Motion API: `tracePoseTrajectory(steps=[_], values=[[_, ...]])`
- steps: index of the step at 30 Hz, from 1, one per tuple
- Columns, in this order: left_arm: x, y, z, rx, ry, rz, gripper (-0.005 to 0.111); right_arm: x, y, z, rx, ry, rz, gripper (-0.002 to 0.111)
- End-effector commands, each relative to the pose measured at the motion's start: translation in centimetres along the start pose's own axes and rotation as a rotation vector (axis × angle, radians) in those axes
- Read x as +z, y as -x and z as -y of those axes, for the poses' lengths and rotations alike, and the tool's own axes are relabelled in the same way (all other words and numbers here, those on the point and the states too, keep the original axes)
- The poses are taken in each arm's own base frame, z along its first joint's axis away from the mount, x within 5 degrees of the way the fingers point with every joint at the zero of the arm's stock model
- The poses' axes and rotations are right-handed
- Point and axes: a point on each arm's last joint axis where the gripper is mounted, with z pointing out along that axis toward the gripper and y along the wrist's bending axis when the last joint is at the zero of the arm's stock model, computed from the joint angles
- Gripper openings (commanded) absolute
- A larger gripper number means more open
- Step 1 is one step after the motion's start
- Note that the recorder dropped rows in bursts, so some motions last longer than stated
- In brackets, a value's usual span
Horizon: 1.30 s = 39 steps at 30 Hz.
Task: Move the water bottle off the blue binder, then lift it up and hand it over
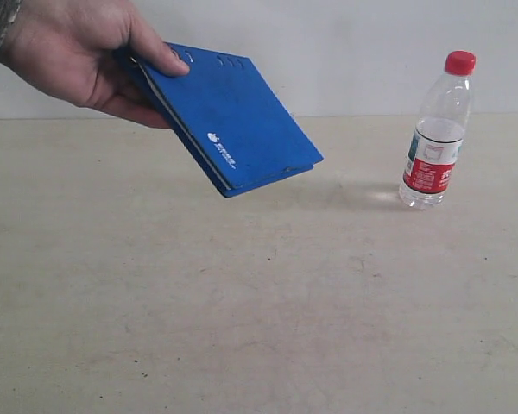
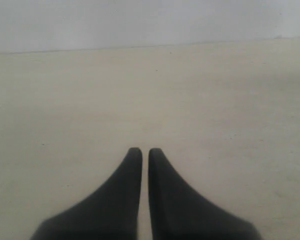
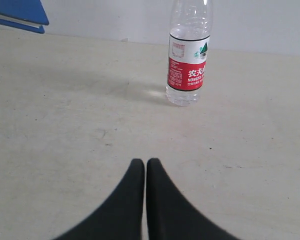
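Note:
The water bottle (image 1: 437, 129) stands upright on the table at the right, clear plastic with a red cap and red-and-white label; the right wrist view shows the bottle (image 3: 189, 60) ahead of the fingers. A human hand (image 1: 78, 52) holds the blue binder (image 1: 229, 121) tilted in the air at upper left, clear of the table; a corner of the binder (image 3: 17, 12) shows in the right wrist view. My right gripper (image 3: 145, 161) is shut, empty, well short of the bottle. My left gripper (image 2: 145, 150) is shut with nothing in it, over bare table. Neither arm shows in the exterior view.
A beige table (image 1: 242, 302) spreads across the view, with a pale wall (image 1: 345, 43) behind it. The person's sleeve and hand reach in from the upper left corner.

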Motion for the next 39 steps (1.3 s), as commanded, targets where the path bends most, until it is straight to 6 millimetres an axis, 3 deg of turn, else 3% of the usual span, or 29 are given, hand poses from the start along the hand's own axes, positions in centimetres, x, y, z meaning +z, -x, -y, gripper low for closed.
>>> tracePoseTrajectory(steps=[1,7,18,23,29,39], values=[[0.0,0.3,0.6,-0.103,-0.076,0.031,0.004,-0.1,0.1,0.0,0.004,-0.006,0.012,0.000],[-0.1,0.2,1.1,-0.149,-0.128,0.013,0.004,-0.1,0.1,0.0,0.002,-0.007,0.012,0.000],[0.0,-0.2,0.6,-0.245,0.033,-0.025,0.004,-0.1,0.1,0.0,0.004,-0.007,0.012,0.000],[-0.1,0.5,-0.1,-0.121,0.114,0.056,0.004,-0.1,0.1,0.0,0.004,-0.007,0.012,0.000],[0.0,0.2,0.0,-0.058,0.104,0.015,0.004,-0.1,0.1,0.0,0.004,-0.007,0.012,0.000],[0.0,0.2,0.1,-0.043,0.103,0.017,0.004,-0.1,0.1,0.0,0.004,-0.007,0.012,0.000]])
